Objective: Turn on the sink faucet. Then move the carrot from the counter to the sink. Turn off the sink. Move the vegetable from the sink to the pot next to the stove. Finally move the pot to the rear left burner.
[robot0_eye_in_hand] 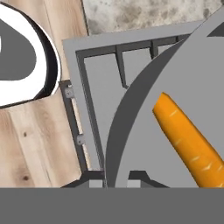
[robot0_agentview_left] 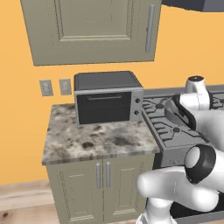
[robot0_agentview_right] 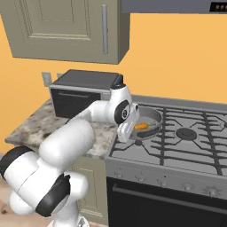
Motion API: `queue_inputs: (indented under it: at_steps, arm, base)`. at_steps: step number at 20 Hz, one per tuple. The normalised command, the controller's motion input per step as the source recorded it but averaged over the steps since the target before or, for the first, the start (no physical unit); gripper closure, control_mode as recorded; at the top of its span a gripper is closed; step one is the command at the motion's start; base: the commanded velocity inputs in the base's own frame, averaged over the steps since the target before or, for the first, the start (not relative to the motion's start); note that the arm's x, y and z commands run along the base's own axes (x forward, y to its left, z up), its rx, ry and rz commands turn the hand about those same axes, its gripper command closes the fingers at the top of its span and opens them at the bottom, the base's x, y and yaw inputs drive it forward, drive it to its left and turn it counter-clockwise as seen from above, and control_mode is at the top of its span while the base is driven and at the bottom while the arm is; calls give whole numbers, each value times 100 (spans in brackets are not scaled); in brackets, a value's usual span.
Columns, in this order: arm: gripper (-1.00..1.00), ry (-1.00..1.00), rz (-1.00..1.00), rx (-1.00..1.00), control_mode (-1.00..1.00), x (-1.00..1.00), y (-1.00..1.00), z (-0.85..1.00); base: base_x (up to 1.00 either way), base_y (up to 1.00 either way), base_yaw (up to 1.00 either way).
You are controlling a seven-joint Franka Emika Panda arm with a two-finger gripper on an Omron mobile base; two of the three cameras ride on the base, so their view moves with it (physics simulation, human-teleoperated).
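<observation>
The pot point(robot0_agentview_left: 175, 114) sits over the stove point(robot0_agentview_left: 168, 131), partly behind the arm, right of the counter point(robot0_agentview_left: 96, 140) and microwave point(robot0_agentview_left: 108, 97). From the right, the carrot point(robot0_agentview_right: 141, 127) lies inside the pot, held above the stove. Hand camera: the gripper point(robot0_eye_in_hand: 116, 177), jaws narrow, pinches the pot's rim, carrot inside.

The speckled bench point(robot0_agentview_left: 105, 142) carries the microwave point(robot0_agentview_left: 108, 98) at its back; beside it, the stove point(robot0_agentview_right: 186, 142) has the pot point(robot0_agentview_right: 148, 119) held above its grates

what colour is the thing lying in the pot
Orange: the carrot in the grey pot, clearest in the hand view.
</observation>
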Motion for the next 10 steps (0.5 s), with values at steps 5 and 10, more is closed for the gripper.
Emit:
queue_inputs:
  at_steps: [5, 10]
  arm:
    - [100, 0, 0, 5, -100, 65, -13, -12]
    - [100, 0, 0, 1, -100, 63, 0, -21]
  base:
    - [0, 0, 0]
    - [0, 0, 0]
